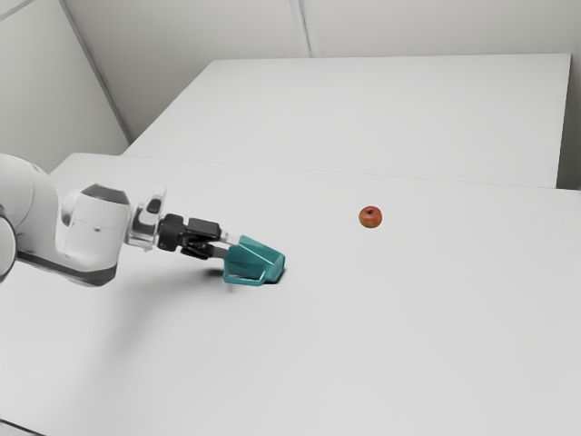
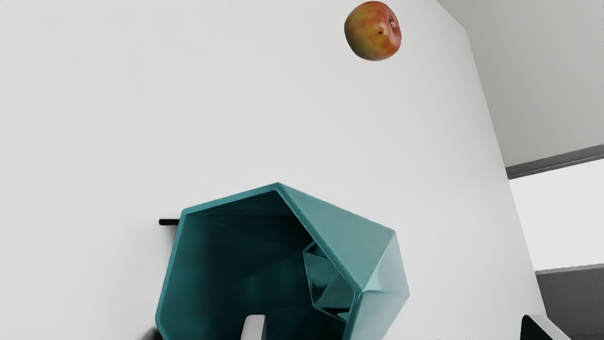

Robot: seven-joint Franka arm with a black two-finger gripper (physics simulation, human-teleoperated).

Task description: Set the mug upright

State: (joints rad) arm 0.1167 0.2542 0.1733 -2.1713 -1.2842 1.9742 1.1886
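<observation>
One gripper (image 2: 400, 327), fingers (image 2: 255, 328) apart | faceted teal mug (image 1: 254, 261) tipped ahead, mouth facing fingers, long axis leading away | likely needs mouth end swung up

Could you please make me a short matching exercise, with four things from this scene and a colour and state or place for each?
Things:
1. Gripper
2. Mug
3. Apple
4. Table

Descriptions:
A. Red and yellow, apart from the mug
B. White, beneath the apple
C. Black, open
D. Teal, mouth facing the gripper

Right pairs: 1-C, 2-D, 3-A, 4-B
</observation>
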